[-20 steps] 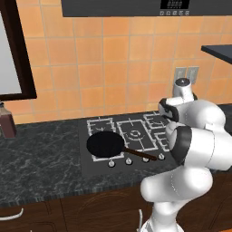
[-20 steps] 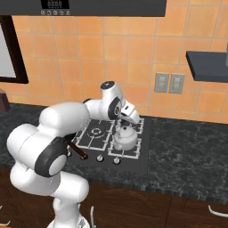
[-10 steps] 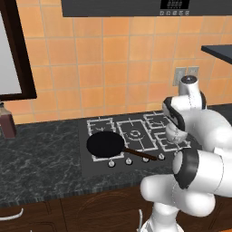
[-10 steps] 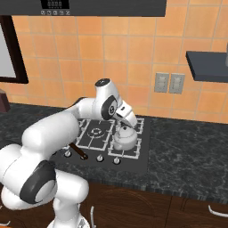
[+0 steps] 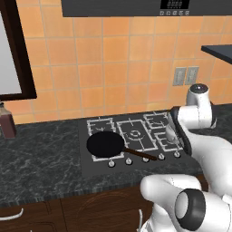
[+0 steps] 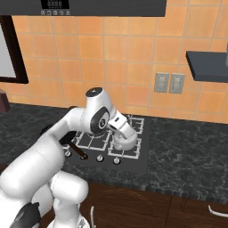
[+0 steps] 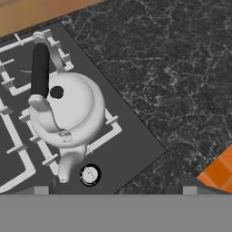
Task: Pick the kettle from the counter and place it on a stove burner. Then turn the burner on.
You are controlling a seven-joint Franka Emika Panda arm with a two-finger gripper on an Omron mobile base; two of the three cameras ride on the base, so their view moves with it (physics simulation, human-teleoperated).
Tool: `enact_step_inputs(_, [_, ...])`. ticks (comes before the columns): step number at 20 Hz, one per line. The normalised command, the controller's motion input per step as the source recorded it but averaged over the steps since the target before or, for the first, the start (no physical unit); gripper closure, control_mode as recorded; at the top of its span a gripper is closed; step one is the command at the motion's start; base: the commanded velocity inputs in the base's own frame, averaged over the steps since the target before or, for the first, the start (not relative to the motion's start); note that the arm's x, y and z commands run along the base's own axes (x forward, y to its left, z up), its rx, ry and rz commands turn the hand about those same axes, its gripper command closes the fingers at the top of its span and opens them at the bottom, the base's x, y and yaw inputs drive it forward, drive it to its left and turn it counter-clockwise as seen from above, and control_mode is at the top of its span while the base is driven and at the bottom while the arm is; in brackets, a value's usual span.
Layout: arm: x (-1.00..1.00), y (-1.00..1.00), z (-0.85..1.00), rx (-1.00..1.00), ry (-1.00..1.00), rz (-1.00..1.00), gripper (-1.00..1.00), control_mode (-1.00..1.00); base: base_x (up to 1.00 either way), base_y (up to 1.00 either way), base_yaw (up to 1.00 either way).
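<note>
Left base view: kettle (image 5: pixel 171 134) sits on the front-right burner (image 5: pixel 168 141) of the cooktop (image 5: pixel 90 164), mostly hidden behind the white forearm. Black pan (image 5: pixel 105 144) on the front-left burner, its handle running right toward the row of knobs (image 5: pixel 160 157) along the near edge. Arm rising from the lower right, elbow folded low, wrist dropping toward the kettle. Brown bottle (image 5: pixel 7 125) far left on the counter (image 5: pixel 41 163).

Right base view: arm sweeping up from the lower left, wrist joint near the wall, hand angled down and right with the gripper (image 6: pixel 126 132) just above the kettle (image 6: pixel 124 141). Kettle upright on the burner grate (image 6: pixel 131 151), at the right end of the cooktop. Finger state: cannot tell from here, as the hand covers the tips.

Hand view: looking down on the kettle (image 7: pixel 65 111), dark handle (image 7: pixel 40 70) arched over the lid, spout (image 7: pixel 67 165) pointing toward a knob (image 7: pixel 89 174) at the cooktop edge. Counter (image 7: pixel 172 77) to the right. Fingertips wide apart at the bottom corners, so the gripper looks open.

Judged step: placing apparently done, kettle seated on the burner. Next: hand already clear of the handle, come down to the near-edge knob for that burner, grip it and twist. Care needed not to knock the spout on the way.
</note>
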Motion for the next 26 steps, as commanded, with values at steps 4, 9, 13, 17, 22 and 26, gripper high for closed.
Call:
enact_step_inputs(4, [-0.55, 0.06, -0.03, 0.00, 0.00, 0.13, -1.00, -1.00, 0.00, 0.00, 0.00])
enact_step_inputs(9, [-0.40, 0.13, -0.16, 0.02, 0.00, 0.17, -1.00, -1.00, 0.00, 0.00, 0.00])
enact_step_inputs(13, [-0.20, 0.10, -0.20, 0.03, 0.00, 0.23, -1.00, -1.00, 0.00, 0.00, 0.00])
enact_step_inputs(17, [-0.13, 0.00, -0.05, 0.01, 0.00, 0.22, -1.00, -1.00, 0.00, 0.00, 0.00])
enact_step_inputs(22, [-0.23, -0.06, -0.02, 0.00, 0.00, 0.05, -1.00, -1.00, 0.00, 0.00, 0.00])
enact_step_inputs(26, [0.00, -0.30, -0.31, 0.03, -0.06, 0.00, -1.00, -1.00, 0.00, 0.00, 0.00])
